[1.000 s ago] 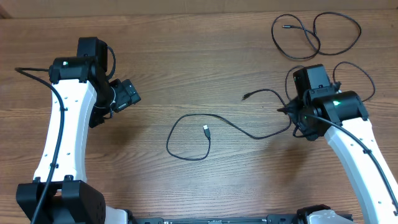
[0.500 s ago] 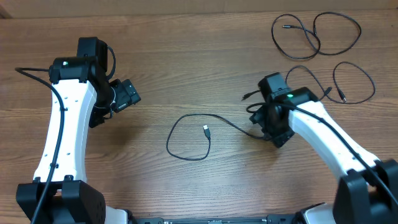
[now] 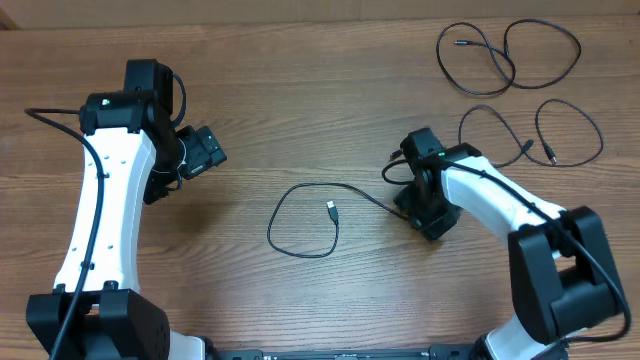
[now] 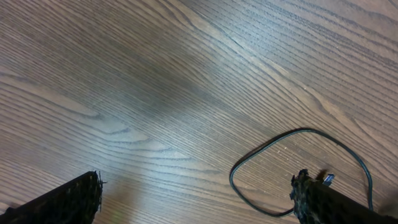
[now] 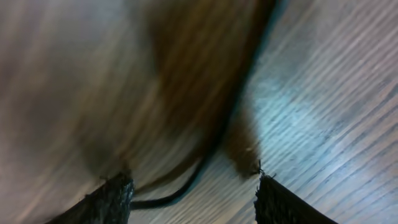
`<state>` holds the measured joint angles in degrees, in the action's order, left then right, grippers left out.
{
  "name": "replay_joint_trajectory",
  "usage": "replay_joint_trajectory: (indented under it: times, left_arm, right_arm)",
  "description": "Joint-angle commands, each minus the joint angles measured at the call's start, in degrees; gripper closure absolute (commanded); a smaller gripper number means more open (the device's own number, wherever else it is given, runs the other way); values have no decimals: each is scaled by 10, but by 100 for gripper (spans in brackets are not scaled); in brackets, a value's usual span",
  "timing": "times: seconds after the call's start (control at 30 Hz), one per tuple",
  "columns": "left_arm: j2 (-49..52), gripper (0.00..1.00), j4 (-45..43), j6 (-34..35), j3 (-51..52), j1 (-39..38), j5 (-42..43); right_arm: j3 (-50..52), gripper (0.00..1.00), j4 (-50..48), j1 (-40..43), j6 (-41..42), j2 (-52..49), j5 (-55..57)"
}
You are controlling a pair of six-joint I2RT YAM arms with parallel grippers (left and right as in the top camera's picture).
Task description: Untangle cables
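Right fingers [image 5: 113,198] apart, astride thin black looped cord [image 3: 269,230], mid wooden tabletop [image 3: 300,100].
I would centre the cord before closing, then draw it away from the far-right black cords [image 3: 462,43]; left fingers [image 4: 68,200] gape, idle.

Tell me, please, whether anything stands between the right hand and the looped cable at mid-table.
Nothing visible does. The right hand is over the looped cable's right end. Its blurred wrist view shows the cord running between the open fingers.
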<state>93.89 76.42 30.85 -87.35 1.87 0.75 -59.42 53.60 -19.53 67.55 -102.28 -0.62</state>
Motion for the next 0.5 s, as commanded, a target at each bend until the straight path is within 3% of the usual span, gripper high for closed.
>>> replay_joint_trajectory:
  times: [0.0,0.2,0.47]
  left_arm:
    - [5,1,-3,-15,8,-5,-7]
    - [5,1,-4,-15,8,-5,-7]
    - [5,0,-3,-15,8,-5,-7]
  right_arm:
    - [2,36,-2,-1,13,-3,-2]
    - [2,39,-7,-7,14,-3,7]
    - [17,58,-26,-12,15,-4,26]
